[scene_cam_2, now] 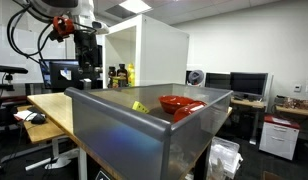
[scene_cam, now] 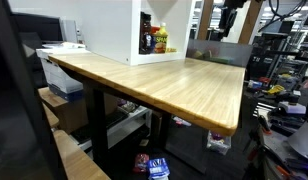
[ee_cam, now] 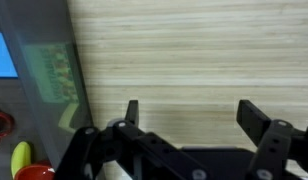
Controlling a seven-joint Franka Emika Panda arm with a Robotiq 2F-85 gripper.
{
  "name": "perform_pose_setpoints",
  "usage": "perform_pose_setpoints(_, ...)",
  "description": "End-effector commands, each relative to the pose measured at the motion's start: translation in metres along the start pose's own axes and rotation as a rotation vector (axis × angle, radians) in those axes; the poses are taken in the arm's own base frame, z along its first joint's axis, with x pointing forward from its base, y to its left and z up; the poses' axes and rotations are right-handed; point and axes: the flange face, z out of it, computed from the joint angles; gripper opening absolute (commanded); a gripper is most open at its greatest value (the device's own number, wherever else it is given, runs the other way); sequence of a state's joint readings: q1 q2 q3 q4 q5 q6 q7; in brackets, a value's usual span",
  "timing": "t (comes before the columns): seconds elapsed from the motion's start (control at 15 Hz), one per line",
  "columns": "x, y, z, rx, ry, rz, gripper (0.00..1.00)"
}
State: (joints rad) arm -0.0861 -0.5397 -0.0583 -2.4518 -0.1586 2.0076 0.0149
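My gripper [ee_cam: 194,115] is open and empty. Its two black fingers hang above the bare light-wood table [ee_cam: 194,50]. In an exterior view the gripper [scene_cam_2: 89,72] hangs from the arm over the far end of the table [scene_cam_2: 56,110], near the white cabinet [scene_cam_2: 159,50]. A grey bin [scene_cam_2: 144,135] holds a red bowl [scene_cam_2: 179,103] and a yellow object [scene_cam_2: 140,106]. In the wrist view the bin [ee_cam: 44,70] lies at the left edge, with the yellow object [ee_cam: 21,157] and the red bowl [ee_cam: 34,172] in it. The gripper touches nothing.
A white open cabinet [scene_cam: 129,30] stands on the table's [scene_cam: 174,85] far side with several bottles [scene_cam: 154,40] inside. Monitors and desks [scene_cam_2: 244,85] stand behind, and a white drawer cabinet [scene_cam: 64,50] sits beside the table. Cluttered floor and shelves surround the table.
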Motion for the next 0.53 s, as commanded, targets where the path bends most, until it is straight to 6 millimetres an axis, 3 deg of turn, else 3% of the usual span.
perform_pose_setpoints(0.0, 0.019, -0.018, 0.003, 0.026, 0.070, 0.024, 1.00)
perform_pose_setpoints(0.47, 0.049, -0.040, -0.009, 0.107, 0.195, -0.020, 1.00)
